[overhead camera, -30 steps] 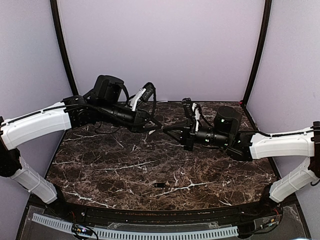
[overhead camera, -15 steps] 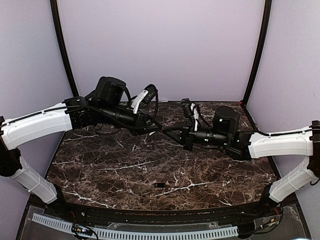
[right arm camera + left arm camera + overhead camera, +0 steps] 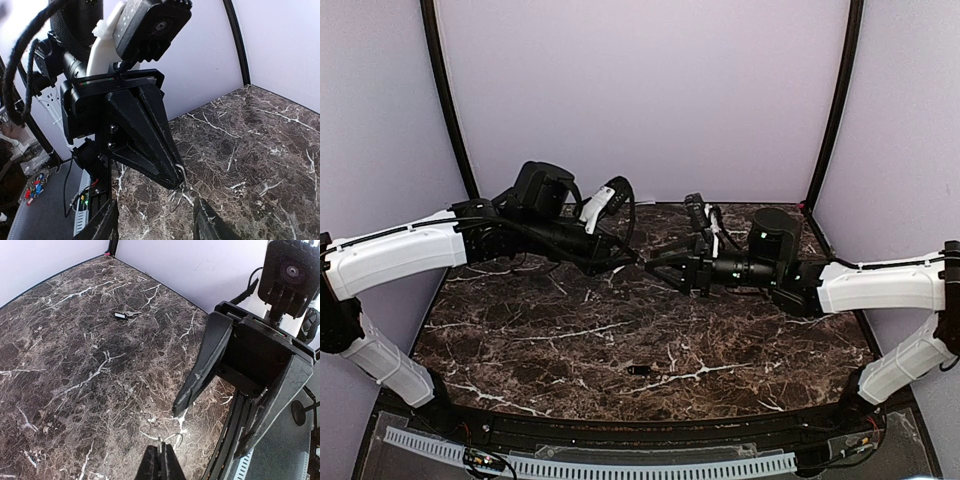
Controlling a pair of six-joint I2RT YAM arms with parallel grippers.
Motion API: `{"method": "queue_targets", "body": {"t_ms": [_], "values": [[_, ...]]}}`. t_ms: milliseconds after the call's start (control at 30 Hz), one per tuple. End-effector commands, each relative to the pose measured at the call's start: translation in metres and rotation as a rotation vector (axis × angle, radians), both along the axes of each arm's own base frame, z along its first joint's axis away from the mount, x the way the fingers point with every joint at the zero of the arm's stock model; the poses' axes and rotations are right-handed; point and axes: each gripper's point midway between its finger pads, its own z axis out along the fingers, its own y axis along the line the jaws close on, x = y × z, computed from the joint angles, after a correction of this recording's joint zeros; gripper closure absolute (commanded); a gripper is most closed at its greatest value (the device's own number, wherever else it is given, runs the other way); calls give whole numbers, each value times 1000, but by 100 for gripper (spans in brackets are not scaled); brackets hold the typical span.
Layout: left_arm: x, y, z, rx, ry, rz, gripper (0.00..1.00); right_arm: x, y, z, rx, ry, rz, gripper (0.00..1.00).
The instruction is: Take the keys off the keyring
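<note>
Right wrist: keyring [image 3: 176,196] pinched at L jaws' tips.

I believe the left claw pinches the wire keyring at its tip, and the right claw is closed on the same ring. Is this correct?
Not fully. The left claw does pinch the keyring at its tip, but the right claw is open. In the right wrist view its jaws stand apart, one on each side of the ring, not closed on it.

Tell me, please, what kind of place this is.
Probably a robot test cell in a lab: a dark marble-patterned table enclosed by plain lilac walls with black corner posts, and a left arm and right arm mounted at its near edge.
</note>
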Motion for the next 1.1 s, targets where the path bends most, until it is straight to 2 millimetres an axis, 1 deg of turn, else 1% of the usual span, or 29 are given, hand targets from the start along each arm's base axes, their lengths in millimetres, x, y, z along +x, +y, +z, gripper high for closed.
{"method": "queue_targets", "body": {"t_ms": [0,133,200,300,400,600,767,1000,1067], "values": [[-2,8,10,-13,-8,19,100,-2,-11,16,32,-26,6,46],[-4,8,7,4,-14,0,100,7,-10,15,-5,66,-5,46],[-4,9,6,9,-17,-2,100,10,-5,7,-45,140,9,46],[-4,9,6,11,-21,-3,100,7,2,-3,-78,220,56,49],[-4,10,6,16,-21,-3,100,5,8,-7,-100,268,90,53],[-3,11,3,28,-20,2,100,4,15,-4,-116,302,124,63],[-5,10,5,22,-18,-6,100,9,18,-10,-127,314,113,72],[-7,9,6,16,-14,-13,100,14,23,-14,-131,330,110,79],[-7,10,6,16,-13,-14,100,15,24,-16,-133,332,109,85]]}}
